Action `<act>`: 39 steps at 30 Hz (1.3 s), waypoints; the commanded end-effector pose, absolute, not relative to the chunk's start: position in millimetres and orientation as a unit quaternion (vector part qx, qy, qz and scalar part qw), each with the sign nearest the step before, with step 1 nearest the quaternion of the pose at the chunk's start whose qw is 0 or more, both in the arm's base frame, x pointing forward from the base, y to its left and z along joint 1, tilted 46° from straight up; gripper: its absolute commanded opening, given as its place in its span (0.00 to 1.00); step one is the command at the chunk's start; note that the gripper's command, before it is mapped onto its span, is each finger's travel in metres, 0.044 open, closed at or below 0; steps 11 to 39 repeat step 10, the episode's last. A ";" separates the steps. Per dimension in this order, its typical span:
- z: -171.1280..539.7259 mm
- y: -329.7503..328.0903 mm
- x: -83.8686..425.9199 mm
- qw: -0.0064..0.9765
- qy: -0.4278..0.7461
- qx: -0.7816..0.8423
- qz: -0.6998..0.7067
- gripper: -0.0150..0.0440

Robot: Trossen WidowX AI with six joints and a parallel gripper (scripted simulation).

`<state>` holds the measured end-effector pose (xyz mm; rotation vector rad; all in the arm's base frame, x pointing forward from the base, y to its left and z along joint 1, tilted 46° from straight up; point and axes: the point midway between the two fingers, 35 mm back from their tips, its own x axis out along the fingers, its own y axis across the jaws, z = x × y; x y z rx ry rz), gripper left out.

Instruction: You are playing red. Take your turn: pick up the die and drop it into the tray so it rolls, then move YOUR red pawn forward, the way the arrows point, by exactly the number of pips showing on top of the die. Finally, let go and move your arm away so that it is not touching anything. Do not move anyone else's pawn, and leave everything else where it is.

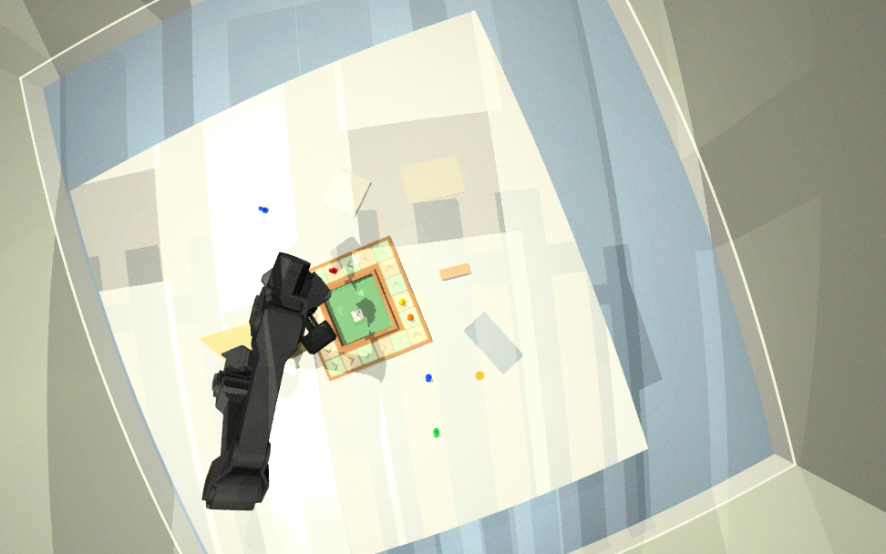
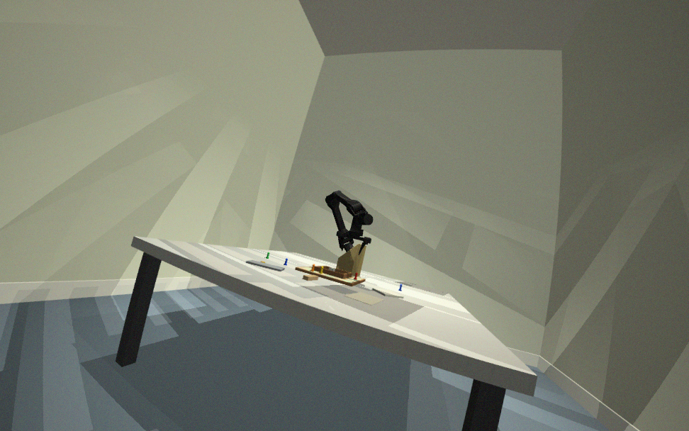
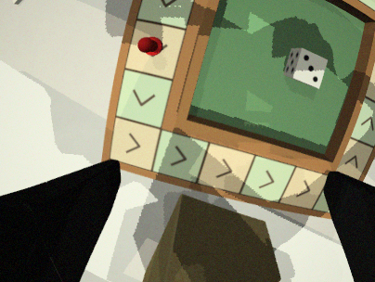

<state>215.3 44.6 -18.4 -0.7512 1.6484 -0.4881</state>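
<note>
The red pawn (image 1: 333,270) (image 2: 355,276) (image 3: 149,45) stands upright on a cream square of the board (image 3: 108,134), two squares before the corner in the wrist view. Nothing touches it. The white die (image 1: 357,314) (image 3: 308,67) rests on the green floor of the tray (image 1: 344,330) (image 3: 232,83), with three pips on its top face. My gripper (image 2: 354,251) (image 3: 228,178) is wide open and empty, raised above the board's edge, off to the side of the pawn. In the top view the arm hides the board's left corner.
A tall tan block (image 2: 350,262) (image 3: 223,232) stands beside the board, below my fingers. A yellow pawn (image 1: 402,302) and an orange pawn (image 1: 410,317) share the board. Off it are blue pawns (image 1: 428,377) (image 1: 262,210), a green pawn (image 1: 436,432), an orange block (image 1: 454,271) and a grey slab (image 1: 493,343).
</note>
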 end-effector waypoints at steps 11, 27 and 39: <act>10.1 38.7 196.2 0.608 0.696 -0.288 -0.251 1.00; 10.1 38.7 196.2 0.608 0.696 -0.288 -0.251 1.00; 10.1 38.7 196.2 0.608 0.696 -0.288 -0.251 1.00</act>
